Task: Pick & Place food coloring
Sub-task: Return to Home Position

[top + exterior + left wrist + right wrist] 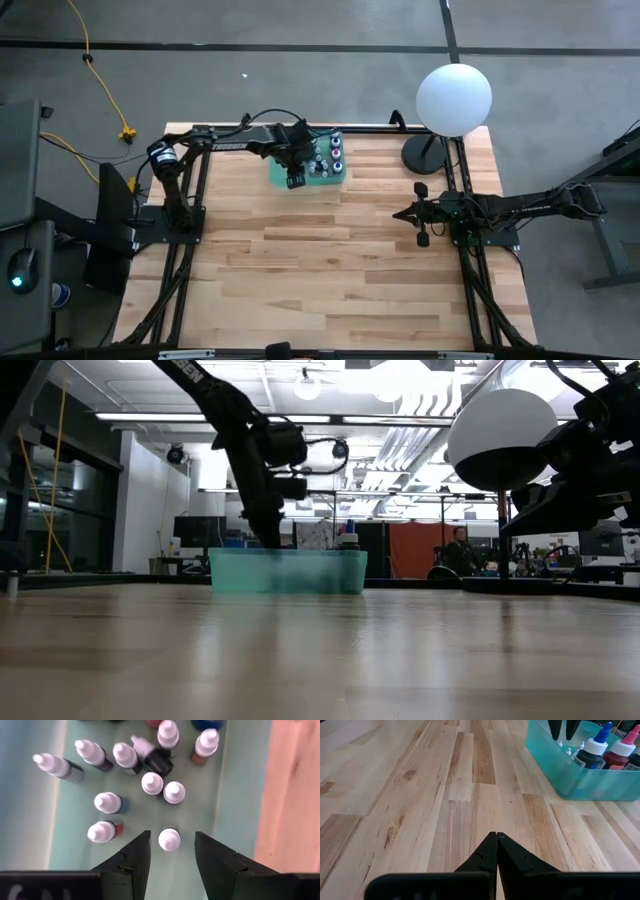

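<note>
**A:** Start wide. What does the bench look like?

**B:** It's a pale wooden plank table, bare across most of its boards. A big white globe lamp on a dark stand rises at the far right corner. The right arm waits along the right edge. The right gripper sits low over open wood, jaws pressed together with nothing between them.

**A:** And the left arm?

**B:** It reaches in from the left side to the far middle of the table, where a teal see-through plastic bin sits to the left of the lamp's base. The left gripper hangs directly above the bin and points down into it. Its jaws are spread and pinch nothing.

**A:** Where is the food coloring?

**B:** It's inside the bin. The small white-capped food coloring bottles stand crowded on its floor, with dark, blue and reddish bodies. A lone bottle shows in the gap between the open fingers, below them. As far as I can tell it touches neither. I see no bottle out on the boards.

**A:** So which step is this?

**B:** I judge the placing done and the return to rest in hand. The gripper is empty, the bin is full and nothing is left to fetch.

**A:** What does the next move call for?

**B:** It calls for a straight lift first, so the fingers clear the caps and the bin wall before the arm swings back toward its base on the left. A sideways sweep at this height could tip a bottle or nudge the bin.
</note>
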